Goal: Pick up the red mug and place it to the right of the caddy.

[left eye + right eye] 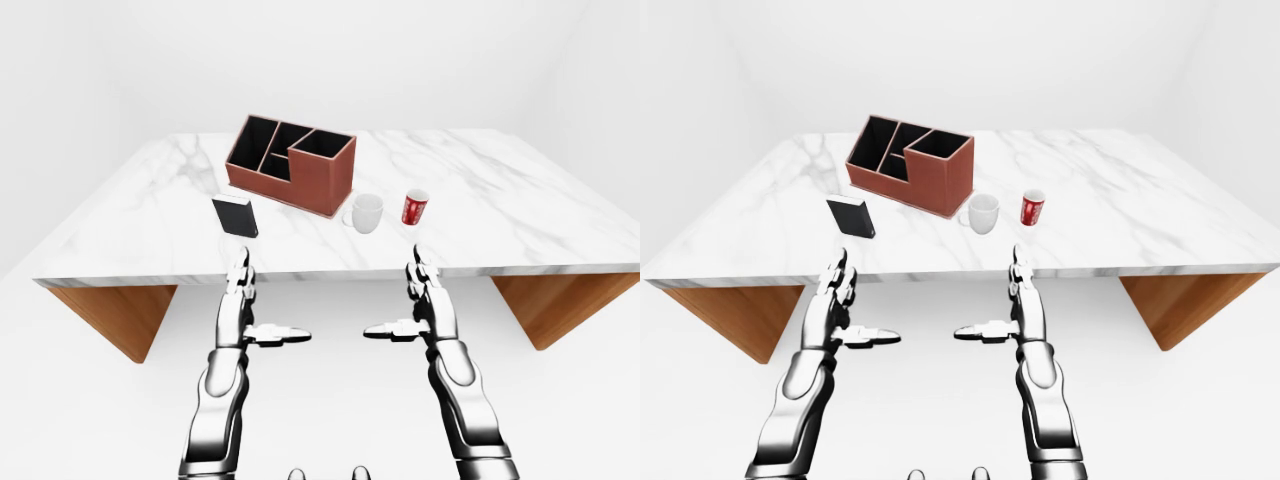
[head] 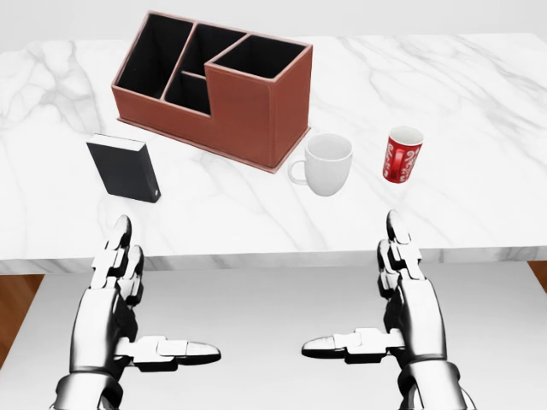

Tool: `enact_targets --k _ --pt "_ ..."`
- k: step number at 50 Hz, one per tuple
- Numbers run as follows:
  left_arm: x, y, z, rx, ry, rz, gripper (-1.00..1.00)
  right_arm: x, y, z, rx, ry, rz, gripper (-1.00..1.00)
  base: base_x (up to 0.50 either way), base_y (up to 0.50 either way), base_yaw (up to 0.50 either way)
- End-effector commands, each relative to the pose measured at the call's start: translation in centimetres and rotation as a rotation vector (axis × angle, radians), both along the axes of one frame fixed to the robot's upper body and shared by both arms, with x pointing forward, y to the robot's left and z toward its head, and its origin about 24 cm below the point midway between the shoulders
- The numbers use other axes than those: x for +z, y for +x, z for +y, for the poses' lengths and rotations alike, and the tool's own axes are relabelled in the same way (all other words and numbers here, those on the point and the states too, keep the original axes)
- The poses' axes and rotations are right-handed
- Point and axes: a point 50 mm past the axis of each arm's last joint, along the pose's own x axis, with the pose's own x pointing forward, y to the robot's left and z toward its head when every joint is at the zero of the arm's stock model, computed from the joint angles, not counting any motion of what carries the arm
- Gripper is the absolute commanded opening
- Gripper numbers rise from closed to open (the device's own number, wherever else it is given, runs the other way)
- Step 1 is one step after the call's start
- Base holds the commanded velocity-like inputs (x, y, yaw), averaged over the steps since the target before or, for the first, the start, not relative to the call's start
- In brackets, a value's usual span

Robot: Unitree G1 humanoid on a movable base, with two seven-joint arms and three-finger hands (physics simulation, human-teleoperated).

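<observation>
Head view: right hand [image 2: 402, 320], fingers spread and empty, waits short of the red mug [image 2: 402, 155], rigid, light, probably slick; grasp its body.

Red mug [image 2: 402, 155] upright on marble, well right of brown compartmented caddy [image 2: 214, 86]

White marble tabletop [image 2: 479, 94] showing grey veining, with orange-brown wooden supports [image 1: 120, 315] below it. On it, a reddish-brown leather caddy [image 2: 248, 111] showing black compartments; right of the caddy, a plain white ceramic mug [image 2: 328, 164], then a red mug [image 2: 402, 155] bearing white patterning. Left of the caddy, a black box [image 2: 125, 168].
</observation>
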Motion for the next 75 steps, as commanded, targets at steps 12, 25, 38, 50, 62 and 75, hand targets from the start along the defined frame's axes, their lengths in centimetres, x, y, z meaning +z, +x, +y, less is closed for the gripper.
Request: enact_targets --k 12,25,38,50,62,75 --pt "6.9 -3.5 -0.7 -0.052 0.034 -0.267 1.00 4.0 -1.8 -1.0 -0.001 -0.022 -0.128 1.00 0.00 0.00 0.00" --pt "10.3 -5.5 -0.8 -0.056 0.050 -0.418 1.00 7.7 -3.6 -1.1 0.011 -0.022 -0.292 1.00 0.00 0.00 0.00" --pt "12.0 -6.8 -0.8 -0.058 0.059 -0.501 1.00 10.7 -5.7 -0.9 0.018 -0.027 -0.426 1.00 0.00 0.00 0.00" --pt "12.1 -6.9 -0.7 -0.057 0.062 -0.506 1.00 11.0 -6.1 -0.9 0.022 -0.030 -0.440 1.00 0.00 0.00 0.00" --pt "12.4 -7.2 -0.7 -0.057 0.062 -0.518 1.00 11.2 -5.9 -1.1 -0.005 -0.022 -0.452 1.00 0.00 0.00 0.00" --pt "12.0 -6.9 -0.7 -0.059 0.065 -0.500 1.00 11.3 -6.3 -1.0 0.041 0.021 -0.459 1.00 0.30 -0.04 0.00"
